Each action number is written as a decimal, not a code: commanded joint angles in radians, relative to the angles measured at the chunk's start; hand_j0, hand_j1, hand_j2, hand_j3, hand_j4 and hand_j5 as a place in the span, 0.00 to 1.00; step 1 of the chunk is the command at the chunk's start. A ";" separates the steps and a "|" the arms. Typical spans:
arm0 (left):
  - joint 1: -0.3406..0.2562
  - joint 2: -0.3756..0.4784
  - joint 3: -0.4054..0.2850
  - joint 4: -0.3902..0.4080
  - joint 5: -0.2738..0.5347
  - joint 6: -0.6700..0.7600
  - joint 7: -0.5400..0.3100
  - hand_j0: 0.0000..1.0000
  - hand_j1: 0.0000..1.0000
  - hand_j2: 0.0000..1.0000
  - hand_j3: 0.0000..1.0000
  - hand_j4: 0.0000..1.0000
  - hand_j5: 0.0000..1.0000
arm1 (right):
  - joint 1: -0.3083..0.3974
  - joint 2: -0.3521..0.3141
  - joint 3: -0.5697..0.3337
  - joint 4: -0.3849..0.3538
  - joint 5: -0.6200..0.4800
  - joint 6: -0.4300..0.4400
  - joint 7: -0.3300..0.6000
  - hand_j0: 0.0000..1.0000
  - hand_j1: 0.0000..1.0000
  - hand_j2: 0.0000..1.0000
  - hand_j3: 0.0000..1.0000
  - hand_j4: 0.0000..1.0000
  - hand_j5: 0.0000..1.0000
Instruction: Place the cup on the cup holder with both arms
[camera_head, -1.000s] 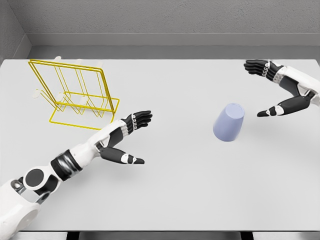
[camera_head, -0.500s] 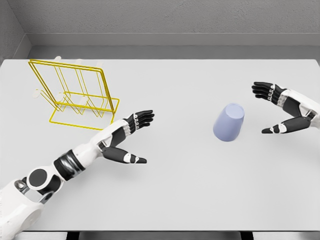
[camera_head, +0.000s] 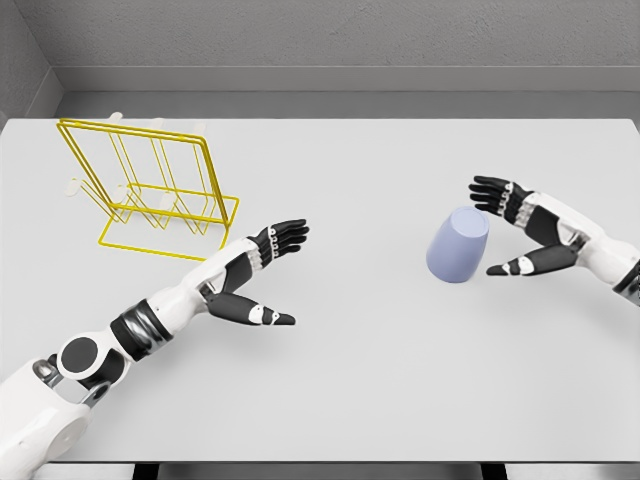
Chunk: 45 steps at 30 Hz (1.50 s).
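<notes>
A: We're reaching: right hand (camera_head: 520, 232) spread open just beside the cup (camera_head: 458, 245), mid-table right.

B: Left hand (camera_head: 255, 280) open, empty. Next we must grip, then carry to the yellow holder (camera_head: 150, 190).

The robot's left arm reaches in from the lower left corner, its white forearm angled up toward the middle of the scene, the left hand (camera_head: 256, 282) held out flat on edge with the dark fingers (camera_head: 285, 236) extended together and the thumb (camera_head: 268, 318) splayed well apart below them. The right arm enters from the right edge, the forearm sloping up and inward. The right hand (camera_head: 522, 232) is spread wide too, fingers (camera_head: 490, 194) stretched forward at the top, thumb (camera_head: 515, 266) pointing inward lower down, palm facing left, grasping nothing.
</notes>
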 joint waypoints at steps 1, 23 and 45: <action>0.000 -0.001 0.000 0.003 0.004 -0.001 0.000 1.00 1.00 1.00 1.00 1.00 1.00 | -0.002 0.025 0.004 0.023 -0.007 0.002 0.000 1.00 1.00 1.00 1.00 1.00 1.00; 0.002 -0.008 0.000 0.003 0.004 -0.003 0.000 1.00 1.00 1.00 1.00 1.00 1.00 | -0.012 0.090 0.044 0.121 -0.005 0.008 0.000 1.00 1.00 1.00 1.00 1.00 1.00; 0.002 -0.008 0.000 0.003 0.004 -0.001 0.000 1.00 1.00 1.00 1.00 1.00 1.00 | -0.031 0.139 0.049 0.126 -0.002 0.017 0.000 0.88 0.88 0.88 0.88 0.88 0.88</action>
